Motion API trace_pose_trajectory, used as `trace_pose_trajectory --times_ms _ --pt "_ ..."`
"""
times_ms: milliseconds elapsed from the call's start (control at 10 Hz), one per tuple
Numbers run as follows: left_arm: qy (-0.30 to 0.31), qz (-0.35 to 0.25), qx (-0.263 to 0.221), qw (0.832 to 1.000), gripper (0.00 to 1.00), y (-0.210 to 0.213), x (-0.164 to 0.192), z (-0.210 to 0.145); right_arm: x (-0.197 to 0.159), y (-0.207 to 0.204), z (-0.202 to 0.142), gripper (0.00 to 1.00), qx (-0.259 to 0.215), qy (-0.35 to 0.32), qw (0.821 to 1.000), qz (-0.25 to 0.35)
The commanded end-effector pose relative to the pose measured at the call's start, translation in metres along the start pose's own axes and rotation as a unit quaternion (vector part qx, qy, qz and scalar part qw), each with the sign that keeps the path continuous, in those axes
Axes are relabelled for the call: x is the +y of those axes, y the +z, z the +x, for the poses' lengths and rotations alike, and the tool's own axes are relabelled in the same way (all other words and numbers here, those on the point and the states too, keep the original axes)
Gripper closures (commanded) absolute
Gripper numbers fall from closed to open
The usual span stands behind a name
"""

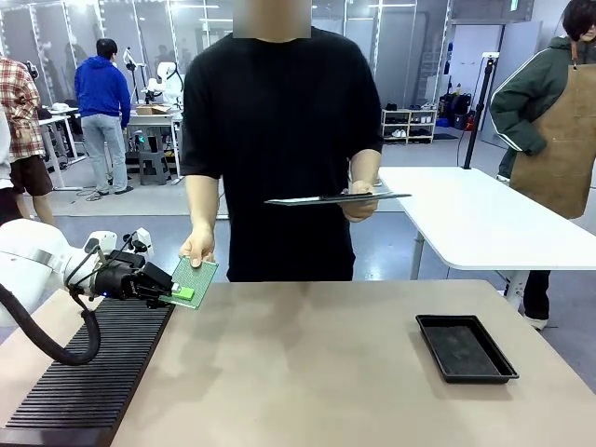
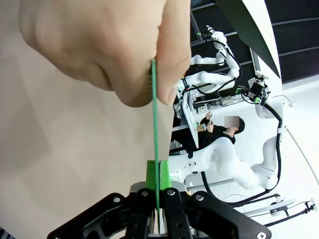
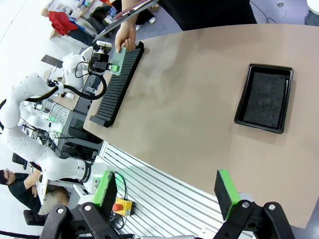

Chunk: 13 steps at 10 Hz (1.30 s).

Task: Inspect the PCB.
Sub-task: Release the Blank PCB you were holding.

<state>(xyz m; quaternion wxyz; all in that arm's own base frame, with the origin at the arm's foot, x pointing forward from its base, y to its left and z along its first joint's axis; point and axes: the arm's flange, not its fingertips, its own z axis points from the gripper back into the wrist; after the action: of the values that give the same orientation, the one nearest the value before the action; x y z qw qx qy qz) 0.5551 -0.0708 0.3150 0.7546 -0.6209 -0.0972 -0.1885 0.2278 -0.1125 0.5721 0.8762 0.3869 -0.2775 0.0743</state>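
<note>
The PCB (image 1: pixel 197 277), a small green board, is held tilted above the table's left part, over the end of the ribbed rack. My left gripper (image 1: pixel 175 291) is shut on its lower corner. A person's hand (image 1: pixel 197 247) pinches its upper edge. In the left wrist view the PCB (image 2: pixel 155 129) stands edge-on between my green pads (image 2: pixel 151 173), with the person's hand (image 2: pixel 99 45) gripping its far end. My right gripper (image 3: pixel 165 194) hangs open high above the table's near edge, holding nothing. From there the PCB (image 3: pixel 118 56) is a small green patch far off.
A black ribbed rack (image 1: pixel 88 377) lies along the table's left side. A shallow black tray (image 1: pixel 466 347) sits at the right. The person across the table holds a dark clipboard (image 1: pixel 335 197) in the other hand. A white table (image 1: pixel 475 219) stands behind.
</note>
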Motion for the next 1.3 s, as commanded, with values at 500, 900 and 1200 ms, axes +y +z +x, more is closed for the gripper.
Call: trace_pose_trajectory --times_ms 500,900,1200 --pt "0.001 -0.004 -0.006 1.000 0.98 -0.0017 -0.0004 0.0005 -0.0009 0.0004 0.0004 0.00 -0.002 0.009 1.000 0.005" --pt "-0.005 -0.014 0.003 1.000 0.63 0.0017 -0.0019 0.0003 -0.0009 0.0004 0.0004 0.00 -0.002 0.009 1.000 0.005" --pt "-0.004 -0.018 0.007 1.000 0.00 0.0020 -0.0010 0.0017 -0.0009 0.0004 0.0004 0.00 -0.002 0.009 1.000 0.005"
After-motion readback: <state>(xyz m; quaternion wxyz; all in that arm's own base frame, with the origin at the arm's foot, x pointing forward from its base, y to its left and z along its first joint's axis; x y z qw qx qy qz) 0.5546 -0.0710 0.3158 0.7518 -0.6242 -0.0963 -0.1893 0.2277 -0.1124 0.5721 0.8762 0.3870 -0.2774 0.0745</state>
